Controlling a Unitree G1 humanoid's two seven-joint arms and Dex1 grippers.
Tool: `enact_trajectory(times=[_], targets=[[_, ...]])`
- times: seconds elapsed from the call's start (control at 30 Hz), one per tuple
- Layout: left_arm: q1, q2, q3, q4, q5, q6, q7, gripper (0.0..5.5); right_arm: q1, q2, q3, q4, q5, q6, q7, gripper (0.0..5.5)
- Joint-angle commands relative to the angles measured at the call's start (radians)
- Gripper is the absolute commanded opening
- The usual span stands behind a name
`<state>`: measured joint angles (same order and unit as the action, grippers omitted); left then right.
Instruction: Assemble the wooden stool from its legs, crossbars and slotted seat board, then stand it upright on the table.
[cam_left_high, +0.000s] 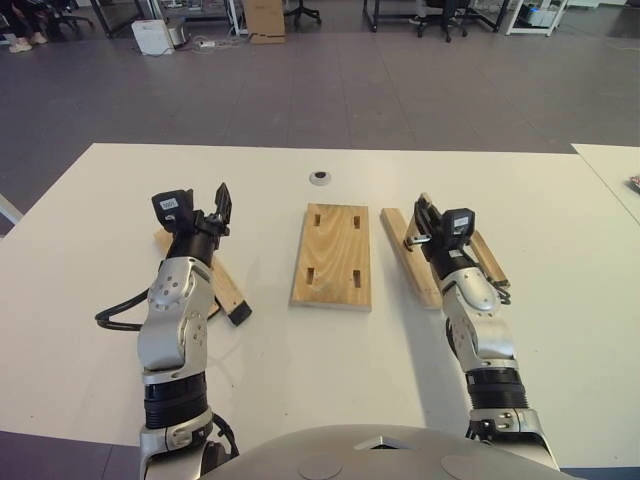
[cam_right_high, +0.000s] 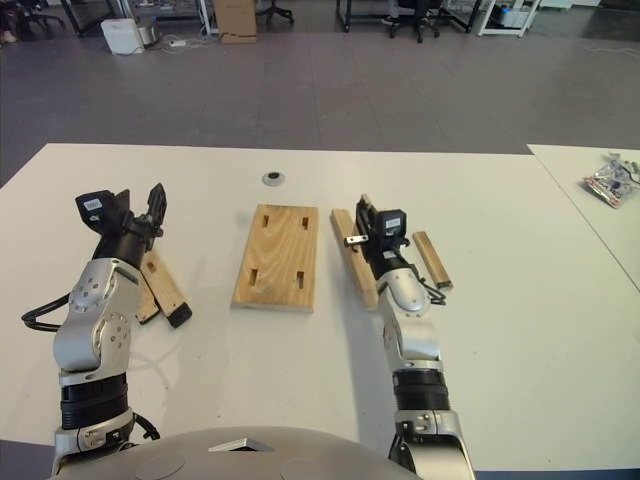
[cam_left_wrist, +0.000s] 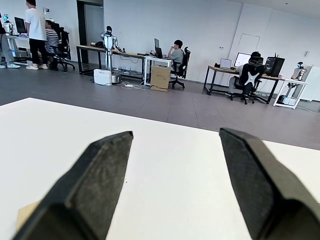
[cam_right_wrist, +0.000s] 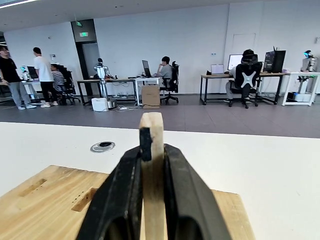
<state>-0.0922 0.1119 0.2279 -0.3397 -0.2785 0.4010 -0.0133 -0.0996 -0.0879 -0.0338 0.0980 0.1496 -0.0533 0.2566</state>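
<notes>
The slotted seat board (cam_left_high: 332, 255) lies flat in the middle of the table. My right gripper (cam_left_high: 425, 222) is just right of it, shut on a thin wooden bar (cam_right_wrist: 152, 135) that stands on edge between the jaws. Under and beside that gripper lie a long wooden piece (cam_left_high: 408, 258) and a shorter one (cam_left_high: 490, 258). My left gripper (cam_left_high: 210, 212) hovers open over the left group of wooden pieces (cam_left_high: 228, 288), with nothing between its fingers (cam_left_wrist: 95, 185). The seat board's slots (cam_right_wrist: 35, 187) also show in the right wrist view.
A small round grommet (cam_left_high: 320, 178) sits in the table behind the seat board. A black cable (cam_left_high: 115, 318) loops beside my left arm. A second table (cam_right_high: 600, 185) with a small packet stands off to the right. Bare tabletop stretches along the front and far sides.
</notes>
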Motion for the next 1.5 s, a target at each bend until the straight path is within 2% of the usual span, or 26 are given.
enact_trajectory(times=[0.03, 0.4, 0.87, 0.93, 1.13, 1.37, 1.5], targets=[[0.003, 0.003, 0.001, -0.012, -0.008, 0.002, -0.007, 3.18, 0.097, -0.017, 0.015, 0.106, -0.01, -0.023, 0.046, 0.41], [0.002, -0.02, 0.007, -0.012, -0.013, -0.011, 0.005, 3.18, 0.093, -0.018, 0.011, 0.186, 0.005, 0.119, -0.004, 0.41], [-0.019, -0.031, 0.017, 0.009, -0.035, -0.022, 0.0, 3.18, 0.091, -0.034, 0.046, 0.183, -0.033, 0.1, -0.024, 0.41], [-0.017, -0.033, 0.013, 0.008, -0.036, -0.023, -0.001, 3.18, 0.089, -0.034, 0.046, 0.168, -0.035, 0.098, -0.031, 1.03], [-0.006, -0.036, 0.01, 0.004, -0.035, -0.028, 0.001, 3.18, 0.043, -0.044, 0.031, 0.037, -0.027, 0.186, -0.041, 2.0], [0.026, -0.047, 0.012, -0.03, -0.033, -0.022, 0.017, 3.18, 0.113, -0.128, 0.056, -0.317, -0.036, 0.604, -0.036, 3.48], [0.05, -0.064, 0.006, -0.058, -0.029, -0.025, 0.035, 3.18, 0.109, -0.166, 0.07, -0.43, -0.022, 0.795, -0.027, 3.54]])
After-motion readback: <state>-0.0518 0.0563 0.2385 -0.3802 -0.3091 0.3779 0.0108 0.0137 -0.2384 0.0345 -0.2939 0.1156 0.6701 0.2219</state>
